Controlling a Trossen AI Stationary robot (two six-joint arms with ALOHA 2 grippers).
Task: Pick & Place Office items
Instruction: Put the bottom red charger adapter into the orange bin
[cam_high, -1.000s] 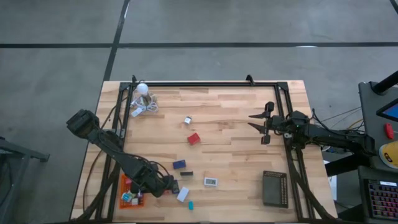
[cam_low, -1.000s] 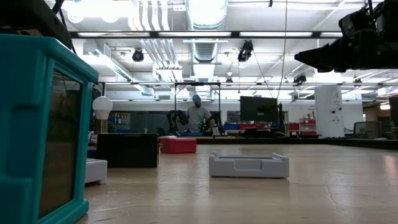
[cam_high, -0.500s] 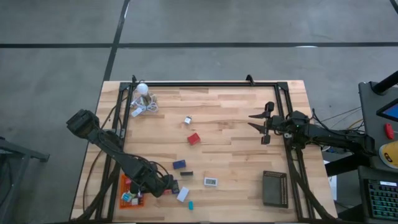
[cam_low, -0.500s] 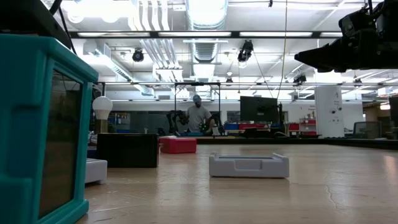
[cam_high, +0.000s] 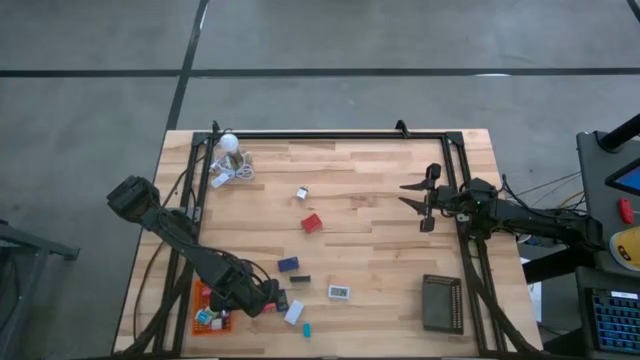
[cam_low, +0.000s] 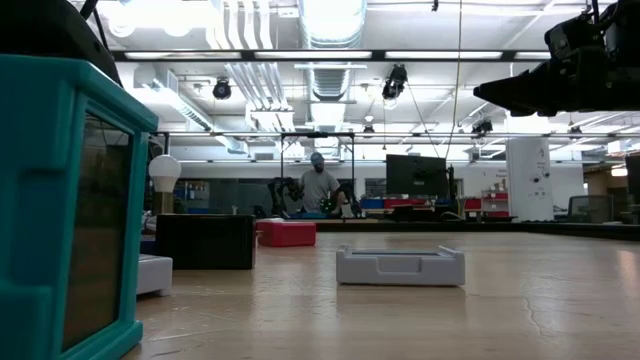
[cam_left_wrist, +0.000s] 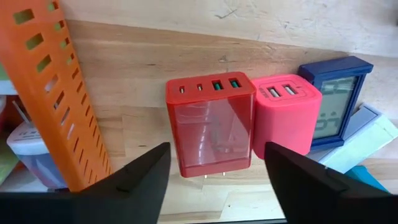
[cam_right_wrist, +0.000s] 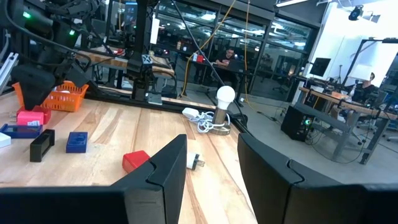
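Down low at the near left corner of the table (cam_high: 380, 170), just beside the orange tray (cam_high: 201, 297): left gripper (cam_high: 272, 298), fingers spread wide, clamped on nothing. Between those fingers in the left wrist view, a red charger (cam_left_wrist: 210, 127) flat on the wood, a clear gap at either side; touching it, a pink charger (cam_left_wrist: 286, 121); next along, a navy clock (cam_left_wrist: 336, 99) against a pale white piece (cam_left_wrist: 367, 140). In the orange tray, several small coloured pieces, too small to sort. Loose across the middle of the table: red block (cam_high: 312, 222), small white piece (cam_high: 302, 193), navy block (cam_high: 289, 264), black piece (cam_high: 300, 279), flat white device (cam_high: 339, 292), white piece (cam_high: 294, 312), and a teal piece (cam_high: 306, 328) at the near edge. Up above the right side of the table, well apart from all of these: right gripper (cam_high: 415, 200), fingers parted, nothing between them. Near the right front corner, black tray (cam_high: 441, 303), nothing visible in it. At the far left corner, white bulb (cam_high: 230, 143) with its coiled cord. Far back in the room, low view, a person (cam_low: 318, 185) at a bench
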